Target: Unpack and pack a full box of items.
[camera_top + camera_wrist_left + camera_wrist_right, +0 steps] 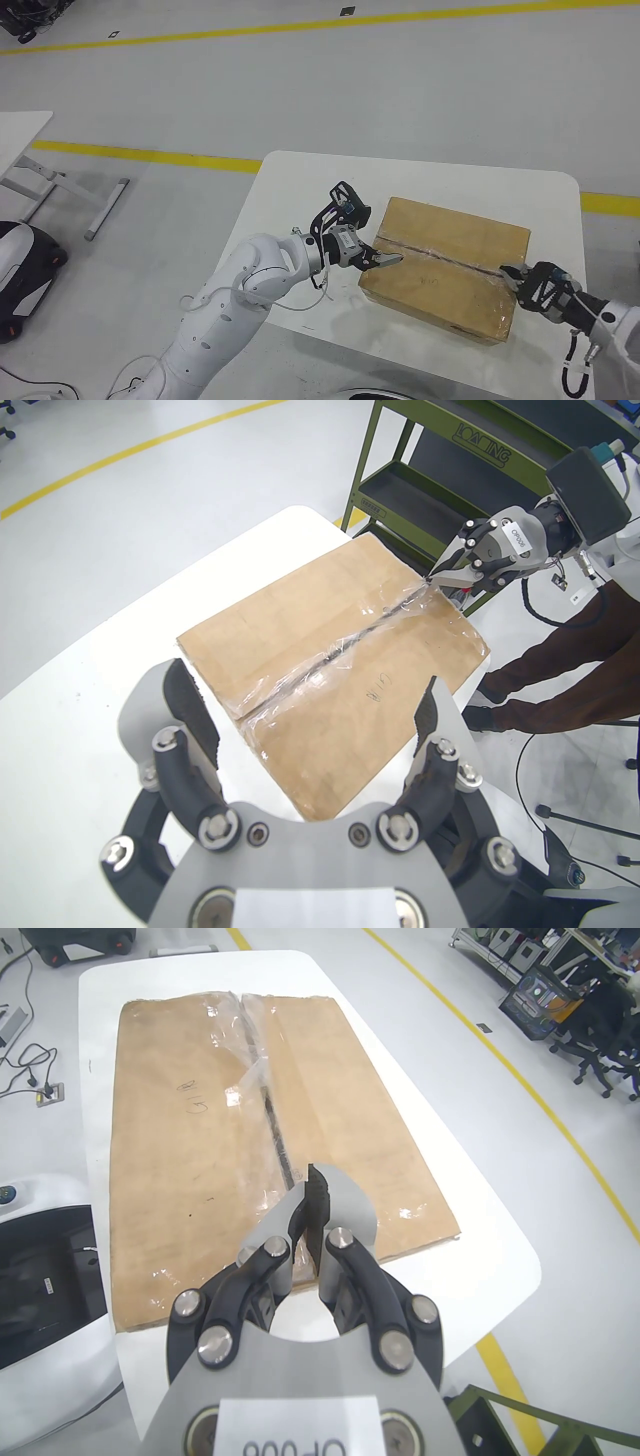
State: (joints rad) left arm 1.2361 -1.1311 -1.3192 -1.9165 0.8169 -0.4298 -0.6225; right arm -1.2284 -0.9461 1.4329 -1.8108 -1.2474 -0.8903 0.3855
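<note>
A closed brown cardboard box (445, 268) lies on the white table (300, 190), with crumpled clear tape (350, 640) along its centre seam. My left gripper (310, 700) is open at one short end of the box (325, 660), level with the seam, and in the top view this left gripper (388, 262) hovers over that end. My right gripper (312, 1185) is shut over the seam at the opposite end of the box (190, 1138). From the left wrist view, the right gripper's tips (434, 579) meet the tape's end; whether tape is pinched between them I cannot tell.
A green metal cart (450, 475) stands just past the table's far corner. The table edge (500, 1228) runs close along the box's side. Cables and a floor socket (50, 1093) lie on the floor. A second white table (20, 130) stands off to the left.
</note>
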